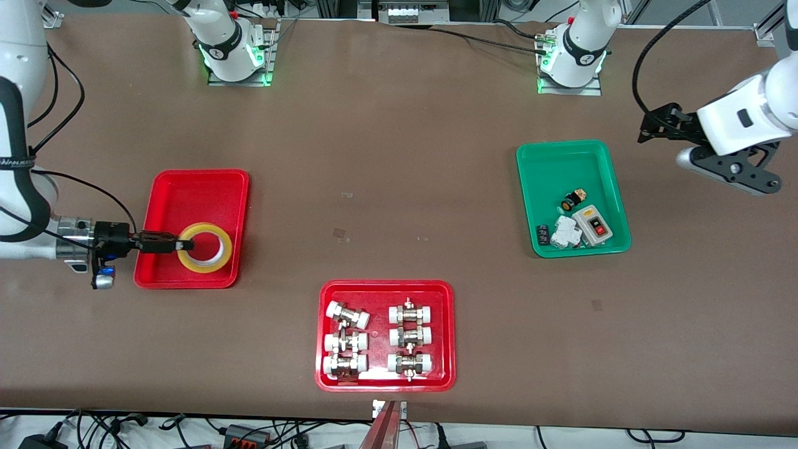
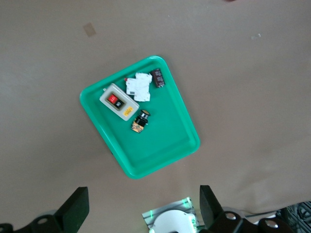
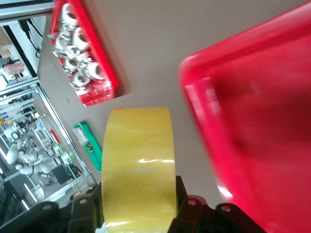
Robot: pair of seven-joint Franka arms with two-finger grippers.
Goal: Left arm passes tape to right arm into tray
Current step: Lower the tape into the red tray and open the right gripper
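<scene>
The right arm [image 1: 22,187] comes in from the edge of the front view, and most of it is cut off there. Its right gripper [image 1: 181,244] is squeezed on the tape [image 1: 205,247], one finger inside the hole and one outside the yellow wall. The tape is over the tray [image 1: 187,193], at the part nearer the front camera. The roll hangs well above the tray floor. In the right wrist view the tape [image 3: 138,165] fills the middle, with a black finger [image 3: 187,206] pressed on its side. The tray [image 3: 257,121] looks blurry and red there.

Next along the table, nearest the front camera, is a second red tray [image 1: 385,290] with six metal fittings [image 1: 378,340] with white caps. They lie in two rows.

Toward the left arm's end of the table is the green tray [image 1: 564,156]. It holds a switch box [image 1: 593,225], a white block [image 1: 567,234] and a small black and yellow part [image 1: 572,199]. These are small and hard to make out.

The left arm [image 1: 748,118] moves up high, past the green tray, and part of it is cut off too. The left gripper [image 2: 141,206] hangs with its two fingers spread wide and nothing between them. Only the tips show in the left wrist view.
</scene>
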